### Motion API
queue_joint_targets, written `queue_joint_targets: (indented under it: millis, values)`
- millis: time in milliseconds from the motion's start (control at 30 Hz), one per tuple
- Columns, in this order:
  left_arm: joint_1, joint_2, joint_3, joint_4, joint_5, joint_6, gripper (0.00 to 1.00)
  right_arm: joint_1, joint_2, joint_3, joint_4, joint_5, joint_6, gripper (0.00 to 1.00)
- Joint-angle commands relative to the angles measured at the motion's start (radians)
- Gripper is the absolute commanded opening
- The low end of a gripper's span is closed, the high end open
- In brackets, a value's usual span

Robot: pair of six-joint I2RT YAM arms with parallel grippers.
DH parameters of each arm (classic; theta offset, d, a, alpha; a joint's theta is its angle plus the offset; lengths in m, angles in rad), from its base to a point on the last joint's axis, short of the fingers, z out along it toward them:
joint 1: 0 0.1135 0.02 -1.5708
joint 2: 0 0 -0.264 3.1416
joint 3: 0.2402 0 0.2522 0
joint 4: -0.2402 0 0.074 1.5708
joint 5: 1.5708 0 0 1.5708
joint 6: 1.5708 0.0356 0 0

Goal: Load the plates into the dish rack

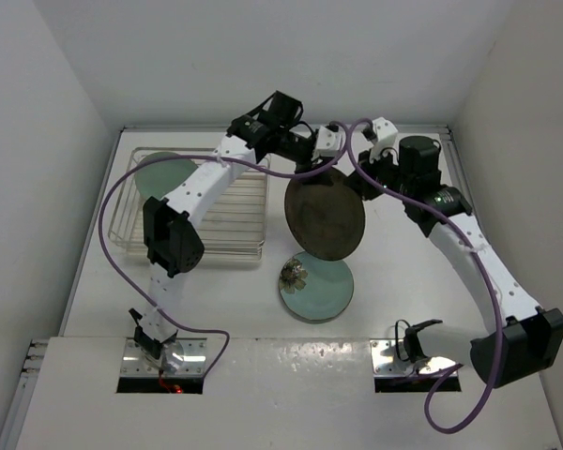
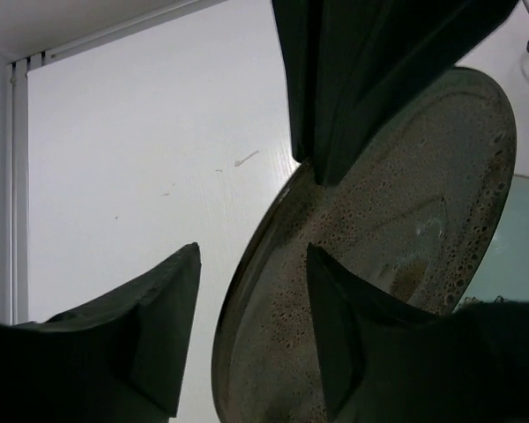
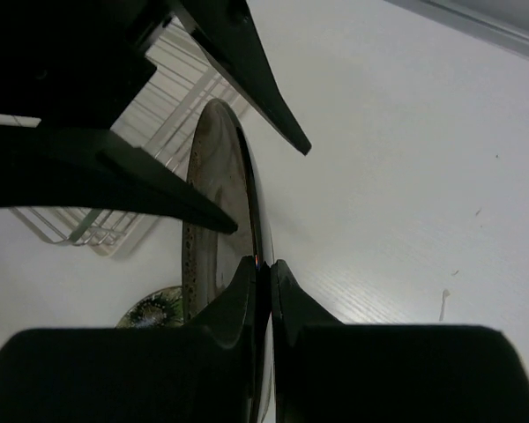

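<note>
Right pincer (image 3: 263, 264) grips 1 brown plate (image 1: 324, 217) (2 mint (image 1: 164, 173) (image 1: 324, 292)).

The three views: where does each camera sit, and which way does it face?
Top external: above and behind the bases, looking down at the table; left arm and right arm show.
Left wrist: faces the brown plate; the open left gripper straddles its rim.
Right wrist: looks along that plate's edge toward the dish rack; the right gripper pinches it.
Shared: the brown plate, in all three.
</note>
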Motion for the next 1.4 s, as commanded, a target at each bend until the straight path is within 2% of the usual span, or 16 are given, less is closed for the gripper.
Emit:
queue_joint_targets:
  millis: [0,100,133,167,233,267,400,433,467,533,567,633,700,967,1200,1367]
  values:
    - [-0.008,-0.009,-0.009,-0.043,0.057,0.060,0.60,0.004,-0.075,0.029,0.253,-0.066,0.029,0.00]
    - [-0.008,-0.009,-0.019,-0.097,0.048,0.106,0.60,0.006,-0.075,0.034,0.261,-0.066,0.028,0.00]
    - [-0.017,-0.009,-0.019,-0.143,0.048,0.149,0.41,0.006,-0.072,0.035,0.264,-0.066,0.025,0.00]
    - [-0.017,-0.009,-0.019,-0.143,0.048,0.149,0.41,0.006,-0.072,0.035,0.264,-0.066,0.025,0.00]
    - [-0.017,-0.009,-0.019,-0.165,0.026,0.161,0.21,0.006,-0.080,0.035,0.273,-0.067,0.020,0.00]
    - [-0.017,-0.009,-0.007,-0.165,0.026,0.152,0.03,0.006,-0.083,0.034,0.267,-0.069,0.022,0.00]
    - [-0.017,-0.018,0.070,-0.165,-0.021,0.128,0.00,0.009,-0.092,0.022,0.277,-0.089,0.028,0.00]
    - [-0.017,-0.027,0.102,-0.165,-0.021,0.128,0.00,0.009,-0.098,0.017,0.279,-0.089,0.029,0.08]
    - [-0.017,-0.036,0.116,-0.175,-0.030,0.137,0.00,0.007,-0.115,0.014,0.279,-0.089,0.025,0.39]
    - [-0.001,-0.077,0.138,-0.185,-0.030,0.157,0.00,0.010,-0.133,0.002,0.281,-0.092,-0.001,0.55]
    - [0.023,-0.096,0.151,-0.195,-0.047,0.171,0.00,0.006,-0.164,-0.003,0.277,-0.086,-0.001,0.78]
    - [0.035,-0.160,0.152,-0.205,-0.102,0.201,0.00,0.009,-0.185,-0.015,0.281,-0.069,-0.012,0.92]
    - [0.061,-0.208,0.152,-0.232,-0.138,0.253,0.00,0.009,-0.225,-0.023,0.281,-0.035,-0.026,0.99]
    - [0.256,-0.426,0.152,-0.263,-0.147,0.274,0.00,0.009,-0.285,-0.084,0.310,-0.011,-0.012,0.99]
    - [0.529,-0.516,0.199,-0.169,0.055,0.108,0.00,0.007,-0.253,-0.084,0.354,-0.046,0.029,0.99]
    - [0.701,-0.564,0.104,-0.266,0.115,0.223,0.00,0.009,-0.236,-0.074,0.354,-0.063,0.031,0.99]
